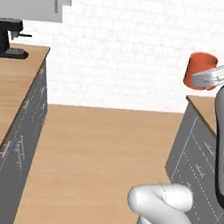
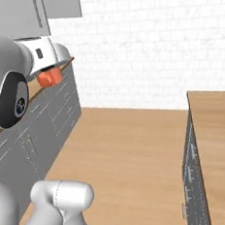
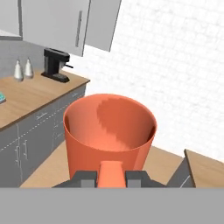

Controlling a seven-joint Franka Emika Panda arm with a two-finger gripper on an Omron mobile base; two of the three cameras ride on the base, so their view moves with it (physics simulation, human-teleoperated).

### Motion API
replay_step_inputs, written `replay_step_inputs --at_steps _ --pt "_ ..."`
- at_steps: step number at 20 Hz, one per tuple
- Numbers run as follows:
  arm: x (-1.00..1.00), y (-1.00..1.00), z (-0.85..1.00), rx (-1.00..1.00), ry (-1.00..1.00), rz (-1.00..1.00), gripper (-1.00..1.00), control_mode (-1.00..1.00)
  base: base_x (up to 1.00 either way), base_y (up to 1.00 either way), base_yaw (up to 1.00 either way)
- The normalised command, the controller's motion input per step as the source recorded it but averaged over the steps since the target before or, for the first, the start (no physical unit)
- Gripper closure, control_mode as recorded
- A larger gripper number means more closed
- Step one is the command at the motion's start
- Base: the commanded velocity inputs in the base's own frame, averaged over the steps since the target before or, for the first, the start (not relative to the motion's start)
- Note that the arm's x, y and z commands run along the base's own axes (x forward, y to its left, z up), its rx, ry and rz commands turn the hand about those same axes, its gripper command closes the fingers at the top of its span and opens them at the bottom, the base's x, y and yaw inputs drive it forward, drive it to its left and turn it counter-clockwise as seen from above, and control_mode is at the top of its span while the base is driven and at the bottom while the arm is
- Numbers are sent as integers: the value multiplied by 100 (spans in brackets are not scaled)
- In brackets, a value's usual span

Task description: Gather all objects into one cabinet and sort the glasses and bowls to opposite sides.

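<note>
1. Gripper [image 3: 111, 175] is your starting point: its jaws are clamped on the handle of the orange-red cup [image 3: 109, 131], the handle showing as an orange-tinted tab outside the wall at 6 o'clock of the hand view.
2. You have the cup lifted clear of every surface. In the left base view the orange-red cup [image 1: 198, 70] hangs at 2 o'clock, above the edge of the right-hand counter [image 1: 210, 110]; in the right base view it sits at 10 o'clock, tucked under the wrist.
3. Past the cup, at 9 o'clock of the hand view, you see the far counter [image 3: 30, 98] with a black coffee machine [image 3: 55, 65] and two white bottles [image 3: 22, 70].
4. Above that counter, at 11 o'clock, hang the grey wall cabinets [image 3: 54, 24] with a silver bar handle [image 3: 79, 28]; the doors look open from here.
5. My reading of progress: you are early. One cup is picked up and in transit, nothing is visibly inside a cabinet, and the mug and bowl are yet to be handled. Sorting to opposite sides remains.
</note>
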Motion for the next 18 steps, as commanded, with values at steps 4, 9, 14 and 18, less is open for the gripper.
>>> replay_step_inputs --at_steps 4,9,14,18 --pt "0 0 0 0 0 0 100 100 100 -13 -7" --pt "0 0 0 0 0 0 100 100 100 -16 0" --pt "0 0 0 0 0 0 100 100 100 -12 7" --pt "0 0 0 0 0 0 100 100 100 -14 28"
